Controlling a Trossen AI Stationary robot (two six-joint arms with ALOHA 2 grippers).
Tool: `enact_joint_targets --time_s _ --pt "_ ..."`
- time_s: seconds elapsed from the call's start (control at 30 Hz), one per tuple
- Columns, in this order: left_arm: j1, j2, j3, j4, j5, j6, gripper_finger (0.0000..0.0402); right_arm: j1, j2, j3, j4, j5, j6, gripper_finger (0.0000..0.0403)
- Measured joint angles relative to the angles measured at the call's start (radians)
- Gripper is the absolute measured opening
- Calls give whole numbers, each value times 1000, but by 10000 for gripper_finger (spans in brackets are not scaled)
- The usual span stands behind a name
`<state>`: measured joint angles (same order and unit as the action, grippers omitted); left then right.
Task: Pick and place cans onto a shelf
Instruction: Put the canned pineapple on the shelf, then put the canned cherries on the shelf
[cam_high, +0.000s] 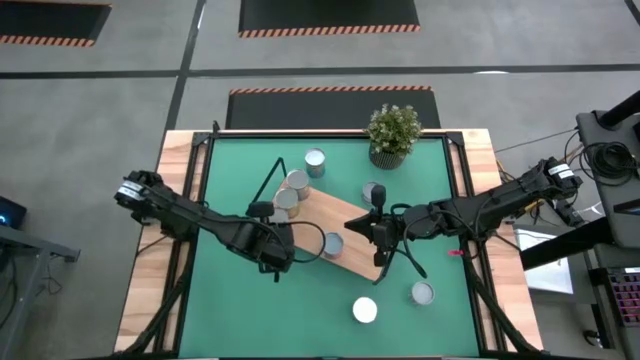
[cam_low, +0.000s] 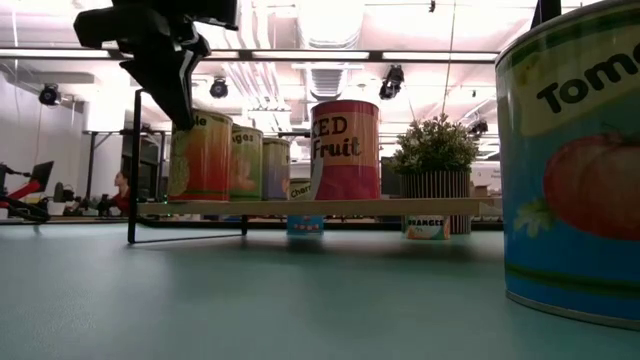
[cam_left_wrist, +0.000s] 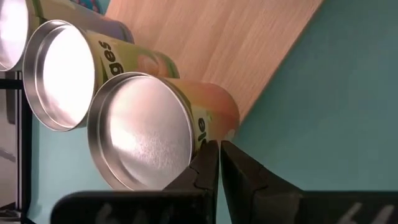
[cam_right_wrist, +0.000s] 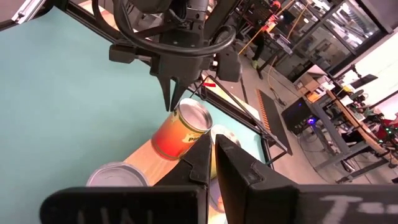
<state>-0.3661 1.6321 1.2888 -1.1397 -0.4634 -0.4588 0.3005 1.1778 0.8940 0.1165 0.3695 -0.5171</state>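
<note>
Green mat (cam_high: 230, 175) covered most of the table, wooden edges showing either side. The shelf (cam_high: 345, 225) lay diagonally mid-mat — a light-wood board with black wire loops at its short ends. Both dark arms reached in over it from opposite sides.

Left gripper (cam_high: 283, 255) sat at the shelf's near-left edge, fingers pressed together, gripping nothing; in its wrist view the shut tips (cam_left_wrist: 219, 163) were just beside the orange-labelled can (cam_left_wrist: 146, 134), contact not clear. Right gripper (cam_high: 380, 237) hovered over the shelf's right part, jaws closed too, empty.

Potted plant (cam_high: 392, 133) stood at the mat's far edge.

Cans: three in a row (cam_high: 288, 192) at the shelf's far-left end, one more (cam_high: 333, 244) on the board between the two grippers, another (cam_high: 371, 191) by the far side of the shelf near the right arm. Off the shelf on the mat — one (cam_high: 315, 160) towards the far edge, one silvery (cam_high: 422, 292) and one white-topped (cam_high: 364, 310) near the front. From table height a tomato-labelled can (cam_low: 575, 170) loomed close.
</note>
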Motion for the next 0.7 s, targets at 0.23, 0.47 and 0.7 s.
enact_joint_targets --time_s 0.23,0.47,0.7 --pt "-48 -8 19 4 -2 -11 0 0 0 0 0 0 0 13" --pt "-119 -71 24 105 -185 130 0 0 0 0 0 0 0 13" --pt "-148 -149 -11 341 -341 293 0 0 0 0 1 0 0 13"
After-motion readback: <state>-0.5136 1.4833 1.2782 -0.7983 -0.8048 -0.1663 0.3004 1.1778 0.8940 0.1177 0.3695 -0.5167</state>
